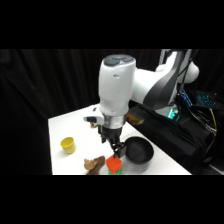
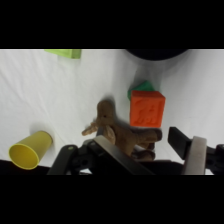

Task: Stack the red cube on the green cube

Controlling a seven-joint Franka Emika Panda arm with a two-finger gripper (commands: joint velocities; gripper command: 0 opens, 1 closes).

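Side view: the white arm's gripper (image 1: 116, 149) hangs just above the red cube (image 1: 114, 164), which sits on the green cube (image 1: 113, 171) at the front edge of the table (image 1: 70, 125). One black bowl (image 1: 138, 150) lies just right of the stack, one brown toy animal (image 1: 94, 163) just left, one yellow cup (image 1: 68, 145) farther left.

Wrist view: the red cube (image 2: 147, 108) covers most of the green cube (image 2: 141, 87); the toy (image 2: 120, 129) lies beside them, the cup (image 2: 30, 149) stands upright. Only here does one lime-green block (image 2: 66, 52) appear, at the top edge. The jaws stand apart, gripping nothing.
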